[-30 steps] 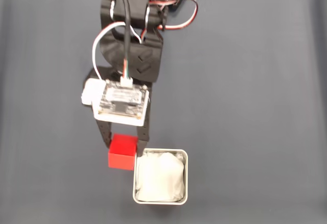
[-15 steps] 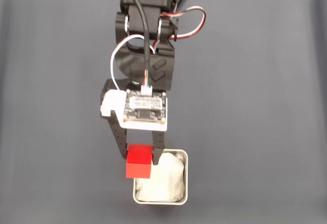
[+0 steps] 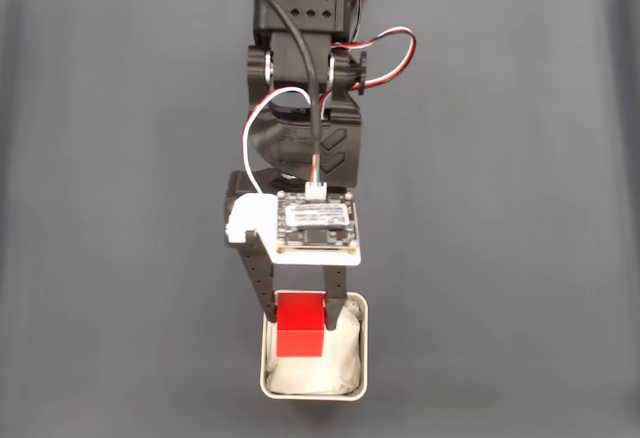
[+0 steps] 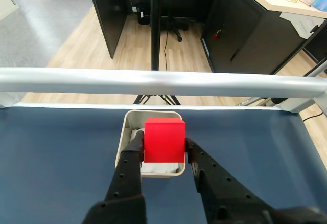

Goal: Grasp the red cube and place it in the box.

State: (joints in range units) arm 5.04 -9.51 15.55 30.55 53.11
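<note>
We are looking at a dark blue-grey desk [image 3: 520, 208] edged by a silver rail [image 4: 163, 82]; in the wrist view, beyond that rail, a wooden floor [image 4: 127, 45] and dark cabinets [image 4: 240, 19] are showing. The arm [image 3: 305, 78] is reaching down the fixed view from the top edge toward the box [image 3: 361, 358], carrying a white circuit board [image 3: 316, 223] on its wrist. The hand [image 3: 299, 315] is gripping the red cube [image 3: 300, 323], one black finger [image 4: 127, 165] pressing on each side of it. The cube is hanging over the box, above the part nearest the arm. The box is sitting on the desk with a white wrinkly lining [image 3: 335, 363] inside it.
</note>
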